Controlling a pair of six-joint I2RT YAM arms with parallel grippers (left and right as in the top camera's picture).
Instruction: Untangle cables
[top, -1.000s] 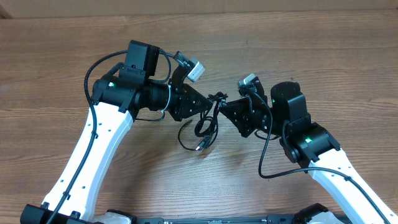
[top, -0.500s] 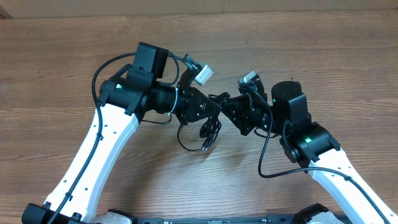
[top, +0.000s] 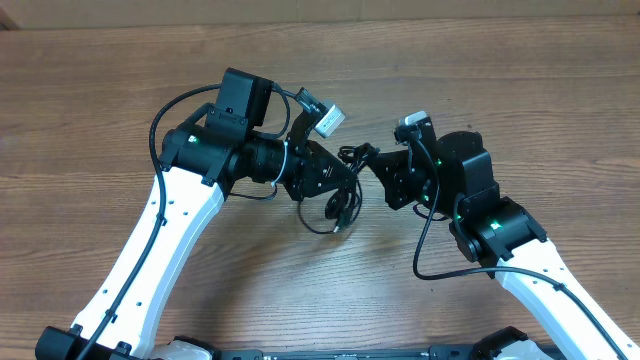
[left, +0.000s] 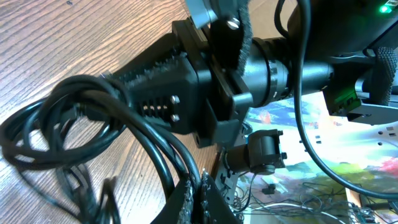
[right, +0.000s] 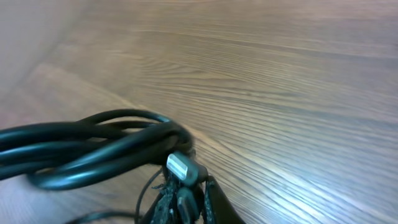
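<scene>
Cables (top: 345, 200) hang as one knotted bundle over the middle of the table (top: 520, 90), about midway between its far and near edges, strung between the two grippers. Left gripper (top: 345, 182) is clamped on a strand that runs straight into its closed fingertips. Right gripper (top: 376, 166) seems pinched on a strand just below a silver plug (right: 177, 165), though the blurred wrist view leaves that grip uncertain. Risks noted:

- With both holds so near each other and several strands looped together, pulling apart would likely tighten the knot instead of freeing it.
- A hold right at the plug could slip off, or could strain the joint between cord and connector.
- The two gripper bodies are almost touching, so a small misjudged move could bring them together.
- The lower loop (top: 335, 215) dangles near the table and could snag, or swing into a fresh tangle.

Markings: white tags (top: 328, 119) on the wrist cameras carry print too small to read, and no brand is legible on the cords.
</scene>
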